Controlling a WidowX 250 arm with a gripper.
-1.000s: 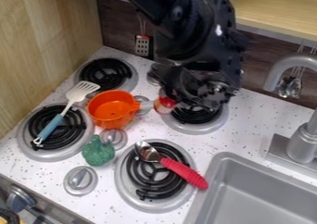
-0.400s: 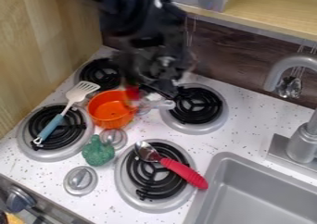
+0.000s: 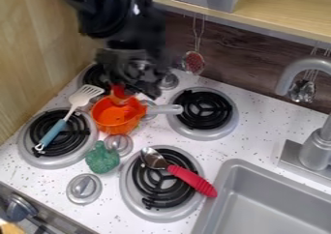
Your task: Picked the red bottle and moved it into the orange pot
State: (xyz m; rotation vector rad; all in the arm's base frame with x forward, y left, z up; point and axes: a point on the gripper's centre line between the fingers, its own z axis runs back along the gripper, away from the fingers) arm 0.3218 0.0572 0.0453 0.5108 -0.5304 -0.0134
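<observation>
The black gripper [image 3: 126, 88] hangs at the upper left, just above the back edge of the orange pot [image 3: 113, 126]. Between its fingers it holds the red bottle [image 3: 119, 94], whose lower part is over the pot's opening; whether it touches the pot inside I cannot tell. The gripper hides the bottle's upper part. The pot stands between the left burners, its grey handle pointing right.
A white spatula [image 3: 82, 96] with a blue handle lies on the left burner. Green toy broccoli [image 3: 102, 158] sits in front of the pot. A red-handled spoon [image 3: 191, 180] crosses the front burner. The sink [image 3: 274, 204] and faucet [image 3: 315, 146] are at right.
Gripper and red bottle have moved left, from above the back right burner to over the orange pot. The pot's handle and the back right burner have come into view. The pot has stayed put.
</observation>
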